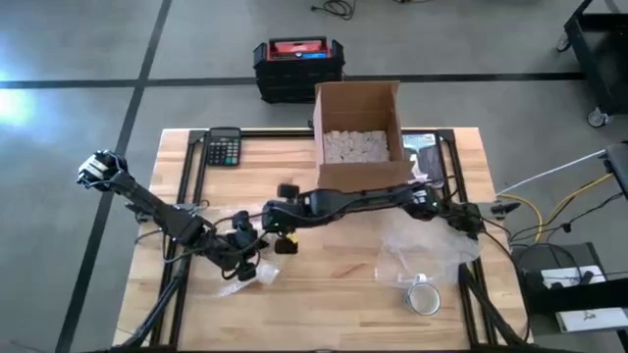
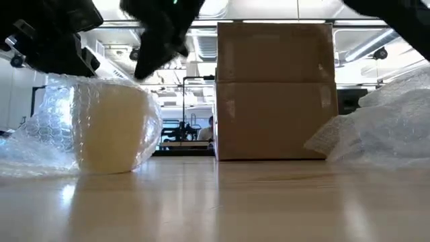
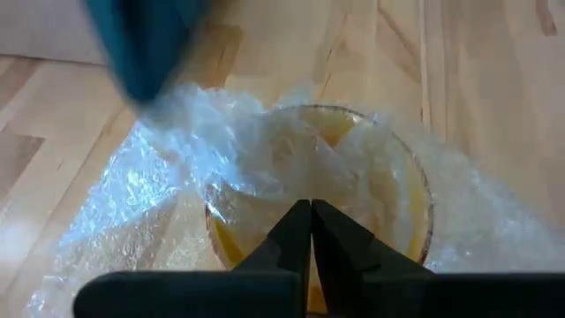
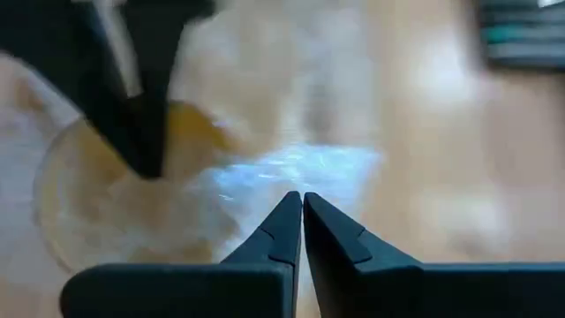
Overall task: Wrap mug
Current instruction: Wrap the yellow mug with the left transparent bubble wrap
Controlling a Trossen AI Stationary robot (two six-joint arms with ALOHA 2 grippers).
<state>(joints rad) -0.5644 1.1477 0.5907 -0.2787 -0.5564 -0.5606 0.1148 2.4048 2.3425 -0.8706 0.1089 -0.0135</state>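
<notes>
Currently you are mid-wrap: the mug (image 2: 111,128) stands on the tabletop (image 1: 334,304) well in front and to the left of the cardboard box (image 1: 358,132), bubble wrap (image 3: 168,190) bunched round it and partly tucked into its mouth. Left gripper (image 3: 310,231) hangs over the mug's rim, fingers pinched together, seemingly on a fold of wrap. Right gripper (image 4: 302,225) is just beside it, clenched likewise. Next, you likely need to draw the loose sheet over and tuck it in.
</notes>
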